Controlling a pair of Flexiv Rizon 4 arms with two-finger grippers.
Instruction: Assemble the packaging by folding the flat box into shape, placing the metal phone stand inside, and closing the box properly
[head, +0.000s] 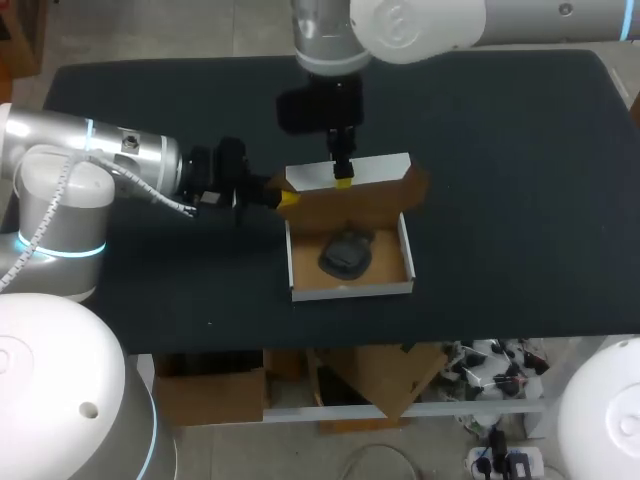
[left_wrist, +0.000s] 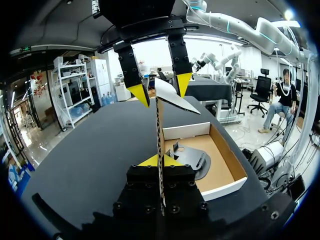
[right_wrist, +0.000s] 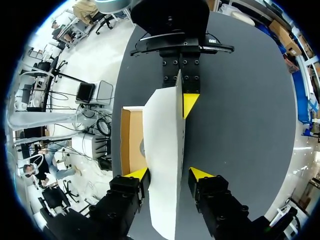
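Note:
The cardboard box tray (head: 350, 290) lies open mid-table, and the dark metal phone stand (head: 347, 252) (left_wrist: 192, 159) rests inside it. The white lid (head: 350, 170) (left_wrist: 161, 125) (right_wrist: 162, 150) stands upright along the tray's far side. My left gripper (head: 285, 198) (left_wrist: 161, 161) (right_wrist: 186, 102) comes in from the left and is shut on the lid's left edge. From above, my right gripper (head: 343, 180) (left_wrist: 160, 89) (right_wrist: 169, 174) hangs over the lid's top edge. It is open, with one yellow tip on each side of the panel.
A brown side flap (head: 415, 185) juts out at the lid's right end. The black tabletop (head: 500, 150) stretches around the box on all sides.

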